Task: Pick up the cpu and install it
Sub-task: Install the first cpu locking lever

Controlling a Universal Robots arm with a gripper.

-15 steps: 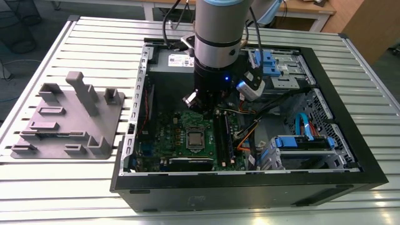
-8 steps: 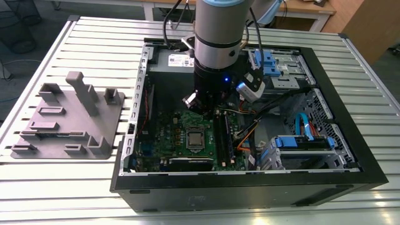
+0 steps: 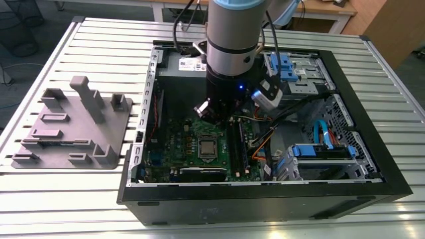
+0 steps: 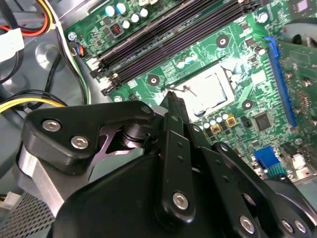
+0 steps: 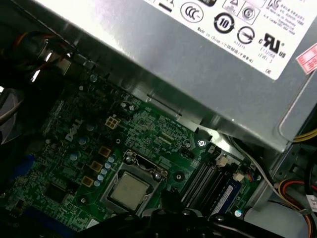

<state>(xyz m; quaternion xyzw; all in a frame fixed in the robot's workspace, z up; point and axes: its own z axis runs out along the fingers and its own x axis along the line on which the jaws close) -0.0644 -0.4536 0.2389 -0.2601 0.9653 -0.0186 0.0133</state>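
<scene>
Gripper [image 3: 214, 113] hanging inside the open computer case [image 3: 371, 119], just above the green motherboard [image 3: 174, 144], and there's nothing between its fingertips. In the second wrist view the black fingers [image 4: 174, 106] come together to a narrow tip, pressed closed as far as can be seen, with the point hovering right beside the socket's edge. The cpu [image 3: 208, 147] sits flat in the socket frame [image 5: 132, 188] on the board, silver-grey top facing up, just below and ahead of the gripper, apart from it. First wrist view has the cpu [image 5: 128, 191] squarely seated, memory slots [image 5: 203, 186] alongside, the power supply box [image 5: 198, 44] looming behind. Off beside the case on the slatted table [image 3: 99, 45], well away from the gripper, stands the grey fixture tray [image 3: 73, 124].
</scene>
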